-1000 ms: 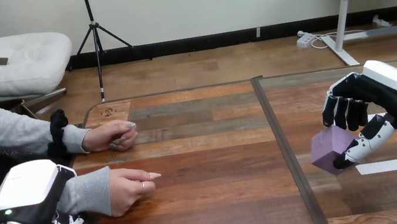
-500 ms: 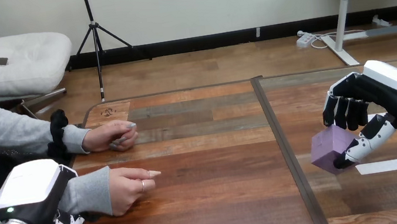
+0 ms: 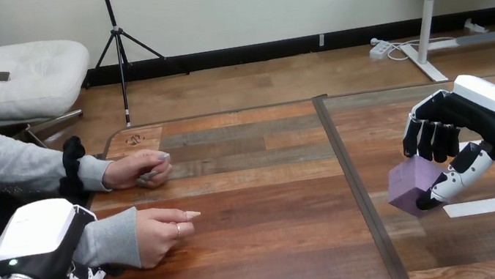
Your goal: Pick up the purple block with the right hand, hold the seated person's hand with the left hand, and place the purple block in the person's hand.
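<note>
- Way left of the table's dark seam [image 3: 357, 190], the left hand [image 3: 41, 240] sits on top of the person's forearm [image 3: 108, 240]. Its fingers [image 3: 81, 277] are curled under the grey sleeve, so it's gripping the arm rather than the hand itself.
- Nearer the seam but on that same side, the person's hand [image 3: 159, 234] rests on the wood, loosely closed with the knuckles up. That's the big worry: there's no open palm yet. If the block gets there before the hand turns over, it'll probably just bounce off onto the table.
- Just right of the seam is the purple block [image 3: 413, 185], tilted onto a corner and apparently clear of the wood.
- Further right of the seam, the right hand [image 3: 476, 127] is closed on the block. It looks like a light pinch near the edges, so the block could twist out on the long carry across the seam.
- Relative to that hand, the block hangs below the curled fingertips [image 3: 429, 145] on the palm's seam side, with the thumb [image 3: 458, 180] tucked under its lower right face.
</note>
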Robot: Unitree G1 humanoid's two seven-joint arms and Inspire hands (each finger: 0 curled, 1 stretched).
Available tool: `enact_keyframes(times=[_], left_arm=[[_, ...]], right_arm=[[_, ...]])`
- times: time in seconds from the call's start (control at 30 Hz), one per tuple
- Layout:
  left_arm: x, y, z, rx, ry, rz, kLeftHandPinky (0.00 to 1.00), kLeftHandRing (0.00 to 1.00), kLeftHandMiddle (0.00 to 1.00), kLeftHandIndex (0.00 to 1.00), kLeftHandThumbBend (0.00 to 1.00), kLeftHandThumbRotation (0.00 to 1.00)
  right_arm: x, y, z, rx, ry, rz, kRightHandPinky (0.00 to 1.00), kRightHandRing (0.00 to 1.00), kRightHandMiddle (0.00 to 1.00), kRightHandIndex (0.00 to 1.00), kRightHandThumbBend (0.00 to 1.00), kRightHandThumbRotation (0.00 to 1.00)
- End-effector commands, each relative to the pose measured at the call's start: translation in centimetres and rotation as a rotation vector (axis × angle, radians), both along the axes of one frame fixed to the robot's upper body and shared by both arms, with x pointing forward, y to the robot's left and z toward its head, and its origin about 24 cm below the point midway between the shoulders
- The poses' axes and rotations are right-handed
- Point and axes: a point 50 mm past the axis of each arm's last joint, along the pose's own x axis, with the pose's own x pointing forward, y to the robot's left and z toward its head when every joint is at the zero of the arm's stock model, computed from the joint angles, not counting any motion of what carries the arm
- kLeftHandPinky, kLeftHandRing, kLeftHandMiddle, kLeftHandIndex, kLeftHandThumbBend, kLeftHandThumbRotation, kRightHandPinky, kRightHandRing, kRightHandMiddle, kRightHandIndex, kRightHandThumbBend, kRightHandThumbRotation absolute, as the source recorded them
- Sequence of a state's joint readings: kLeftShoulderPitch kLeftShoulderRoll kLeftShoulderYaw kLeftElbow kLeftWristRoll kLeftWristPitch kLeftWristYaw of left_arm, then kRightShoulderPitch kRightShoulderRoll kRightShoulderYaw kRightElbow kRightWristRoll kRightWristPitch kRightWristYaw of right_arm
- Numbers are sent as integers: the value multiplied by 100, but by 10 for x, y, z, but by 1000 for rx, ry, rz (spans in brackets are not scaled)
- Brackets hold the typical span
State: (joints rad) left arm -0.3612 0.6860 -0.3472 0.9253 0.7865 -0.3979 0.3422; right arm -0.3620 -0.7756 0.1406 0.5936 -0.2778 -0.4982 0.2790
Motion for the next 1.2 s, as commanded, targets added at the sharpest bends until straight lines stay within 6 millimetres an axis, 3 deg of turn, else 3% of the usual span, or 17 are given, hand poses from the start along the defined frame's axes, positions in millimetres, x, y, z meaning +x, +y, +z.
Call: enact_keyframes(times=[0.0, 0.63, 1.17], left_arm=[[6, -12, 1, -33, -29, -28, 27, 30, 34, 34, 85, 0], [7, -14, 24, -109, -232, -20, 23, 28, 32, 33, 84, 0], [8, -22, 49, -180, -342, -63, 21, 27, 31, 32, 74, 0]], right_arm=[[10, 5, 24, 52, -129, 6, 35, 38, 41, 41, 91, 0], [10, 7, 23, 50, -137, 6, 35, 37, 41, 41, 91, 0], [12, 13, 20, 68, -134, 11, 35, 37, 40, 41, 91, 0]])
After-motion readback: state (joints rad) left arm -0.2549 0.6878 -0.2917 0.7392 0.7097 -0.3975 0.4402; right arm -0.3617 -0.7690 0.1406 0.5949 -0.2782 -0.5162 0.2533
